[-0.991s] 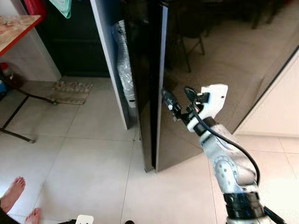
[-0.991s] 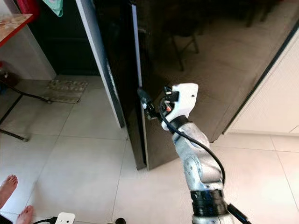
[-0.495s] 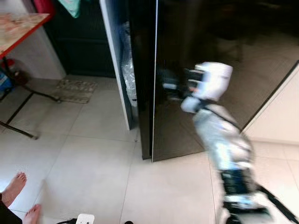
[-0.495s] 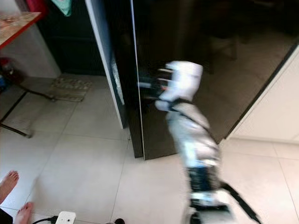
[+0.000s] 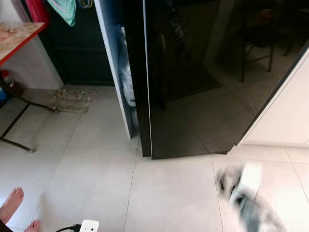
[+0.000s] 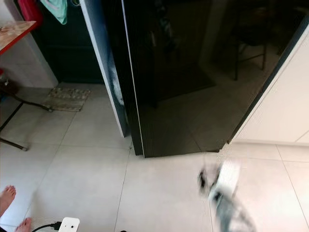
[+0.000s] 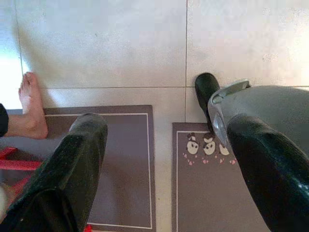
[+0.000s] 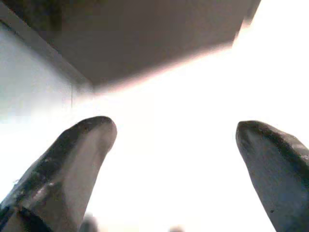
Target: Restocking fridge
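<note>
The tall black glossy fridge point(image 5: 203, 77) stands ahead, its door lying flush against the body along the thin pale edge point(image 5: 147, 96). My right gripper point(image 5: 224, 181) hangs low over the tiles in front of the fridge, blurred by motion. In the right wrist view its fingers point(image 8: 82, 150) are spread wide with nothing between them, against the dark fridge front and bright floor. My left gripper point(image 7: 166, 154) hangs idle and open above two brown floor mats point(image 7: 203, 183).
A white panel point(image 5: 113, 67) and a silvery wrapped bundle point(image 5: 128, 82) sit left of the fridge. A red-edged table point(image 5: 19, 36) and small rug point(image 5: 72, 94) lie further left. A person's bare feet point(image 5: 12, 205) and a white plug point(image 5: 89, 225) are near me. A white cabinet point(image 5: 289, 111) stands right.
My right arm, raised at the door's edge a second ago, has dropped low to the floor side. The fridge door has swung in flush. The camera has shifted slightly.
</note>
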{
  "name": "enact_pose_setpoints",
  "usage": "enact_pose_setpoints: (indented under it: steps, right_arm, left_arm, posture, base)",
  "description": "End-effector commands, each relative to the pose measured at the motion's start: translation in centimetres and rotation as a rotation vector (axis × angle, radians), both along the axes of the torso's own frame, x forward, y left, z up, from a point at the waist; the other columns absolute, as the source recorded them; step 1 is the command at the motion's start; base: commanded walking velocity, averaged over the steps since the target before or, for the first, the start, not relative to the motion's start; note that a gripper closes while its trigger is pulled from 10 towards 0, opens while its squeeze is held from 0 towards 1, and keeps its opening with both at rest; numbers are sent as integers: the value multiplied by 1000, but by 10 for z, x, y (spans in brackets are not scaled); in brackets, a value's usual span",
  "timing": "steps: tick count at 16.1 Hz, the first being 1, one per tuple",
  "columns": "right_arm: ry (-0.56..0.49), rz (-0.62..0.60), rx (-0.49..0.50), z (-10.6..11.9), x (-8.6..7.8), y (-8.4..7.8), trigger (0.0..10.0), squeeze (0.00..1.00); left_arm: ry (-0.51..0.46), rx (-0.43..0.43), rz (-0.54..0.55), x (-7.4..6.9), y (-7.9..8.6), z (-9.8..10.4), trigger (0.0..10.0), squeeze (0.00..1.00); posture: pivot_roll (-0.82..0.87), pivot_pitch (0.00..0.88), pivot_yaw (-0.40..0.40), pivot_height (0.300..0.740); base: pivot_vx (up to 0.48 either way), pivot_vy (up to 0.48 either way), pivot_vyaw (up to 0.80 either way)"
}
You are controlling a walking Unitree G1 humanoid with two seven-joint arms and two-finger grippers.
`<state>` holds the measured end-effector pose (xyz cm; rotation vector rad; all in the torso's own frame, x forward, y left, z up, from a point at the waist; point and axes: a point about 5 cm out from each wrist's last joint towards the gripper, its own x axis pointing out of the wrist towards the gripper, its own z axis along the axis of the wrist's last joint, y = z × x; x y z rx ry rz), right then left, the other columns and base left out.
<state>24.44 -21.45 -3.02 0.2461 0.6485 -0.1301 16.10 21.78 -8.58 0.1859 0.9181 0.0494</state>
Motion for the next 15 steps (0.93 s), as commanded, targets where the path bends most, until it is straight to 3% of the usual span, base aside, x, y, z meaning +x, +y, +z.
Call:
enact_pose_setpoints:
  steps: [1, 2, 3, 6, 15]
  right_arm:
    - [72, 30, 2, -19, -19, 9, 10000, 0]
    - [72, 30, 2, -19, -19, 9, 10000, 0]
    - [128, 47, 13, -32, -35, 16, 10000, 0]
    - [206, 55, 2, -47, -56, 19, 10000, 0]
    - [96, 37, 29, -34, -34, 15, 10000, 0]
  left_arm:
    - [18, 21, -17, -6, 4, -1, 10000, 0]
    - [18, 21, -17, -6, 4, -1, 10000, 0]
    - [15, 25, -12, -6, 6, -1, 10000, 0]
    - [9, 22, 9, -6, 6, -1, 10000, 0]
    - [-3, 6, 9, -3, 2, 0, 10000, 0]
  posture:
    - [19, 99, 21, 740]
    - [19, 99, 21, 740]
    - [26, 94, 20, 740]
    - [31, 90, 12, 740]
    - [18, 147, 12, 740]
  base:
    - [0, 0, 0]
    - [0, 0, 0]
    - [0, 0, 0]
    - [0, 0, 0]
    - [0, 89, 0]
